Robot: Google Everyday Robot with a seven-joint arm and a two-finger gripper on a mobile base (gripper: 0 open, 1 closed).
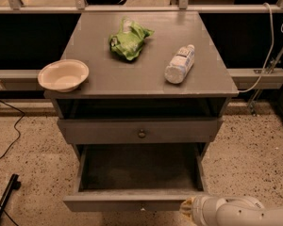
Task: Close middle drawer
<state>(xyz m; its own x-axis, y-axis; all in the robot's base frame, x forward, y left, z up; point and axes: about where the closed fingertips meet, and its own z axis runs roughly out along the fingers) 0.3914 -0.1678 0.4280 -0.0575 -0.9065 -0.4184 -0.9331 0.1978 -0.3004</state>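
The middle drawer [132, 201] is the grey one pulled far out at the bottom of the view, its long plank-sided box open and empty, with a small knob on its flat front. My gripper [186, 206] is at the end of the white arm, low on the right. It sits against the right end of that drawer's front. Above it, another grey front with a round knob [141, 133] stands nearly flush with the cabinet.
On the grey cabinet top [99, 81] are a cream bowl [63, 75] at the left edge, a crumpled green bag [129, 40] and a lying plastic bottle [179, 63]. A speckled floor surrounds the cabinet. Cables [9, 131] and a black bar lie at the left.
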